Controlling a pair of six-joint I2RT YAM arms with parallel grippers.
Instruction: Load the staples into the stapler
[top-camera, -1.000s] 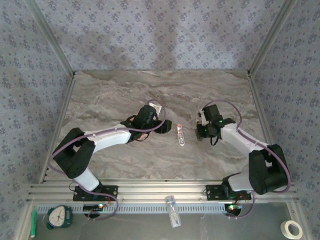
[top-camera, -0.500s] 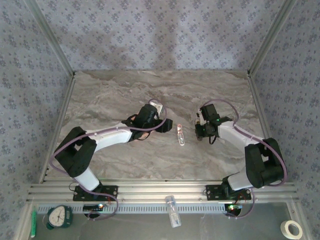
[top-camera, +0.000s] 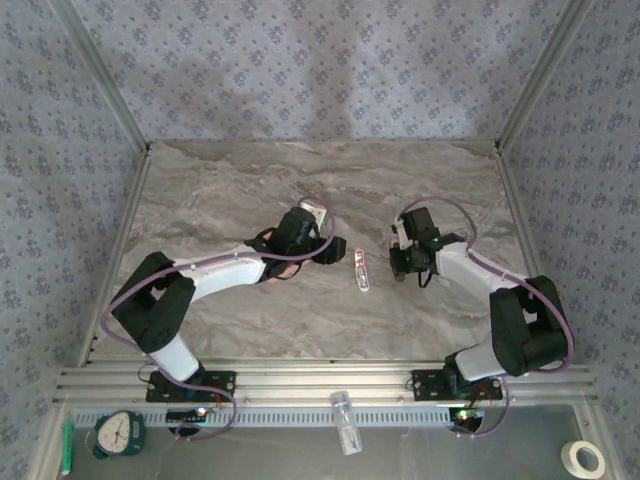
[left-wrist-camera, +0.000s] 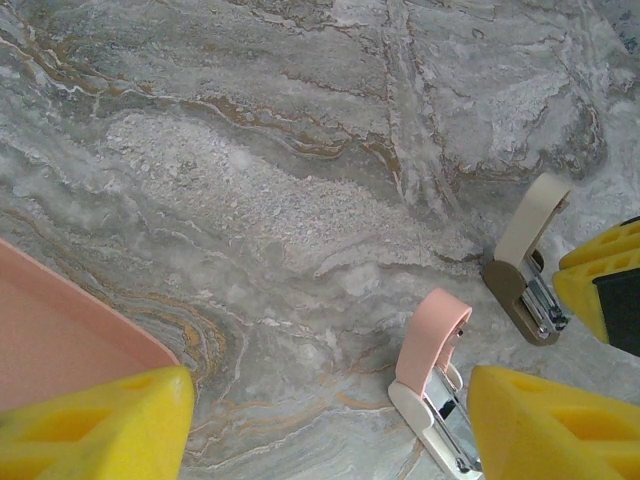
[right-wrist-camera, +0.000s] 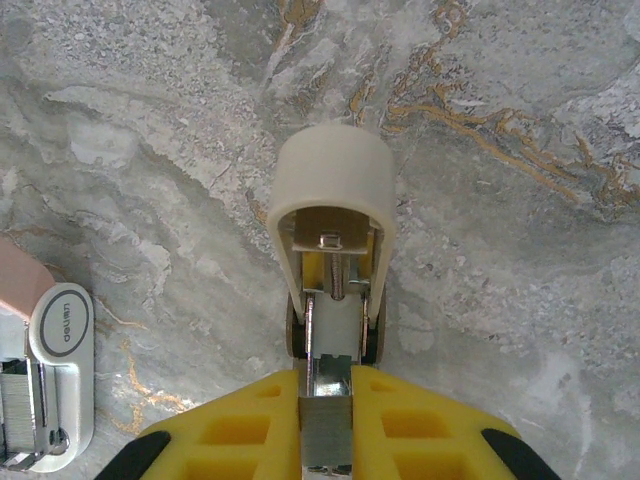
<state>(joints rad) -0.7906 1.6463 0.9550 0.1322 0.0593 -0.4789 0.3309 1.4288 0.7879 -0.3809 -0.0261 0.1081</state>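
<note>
One strip of staples in right gripper (right-wrist-camera: 327, 398) over the cream stapler, pink stapler (left-wrist-camera: 432, 345) just beside.

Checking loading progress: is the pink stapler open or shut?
Open: the stapler has its pink arm swung up off the white base, baring the metal channel.

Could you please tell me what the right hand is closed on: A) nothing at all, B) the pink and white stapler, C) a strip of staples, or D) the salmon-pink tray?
C: the right hand is shut on a strip of staples over the cream stapler.
</note>
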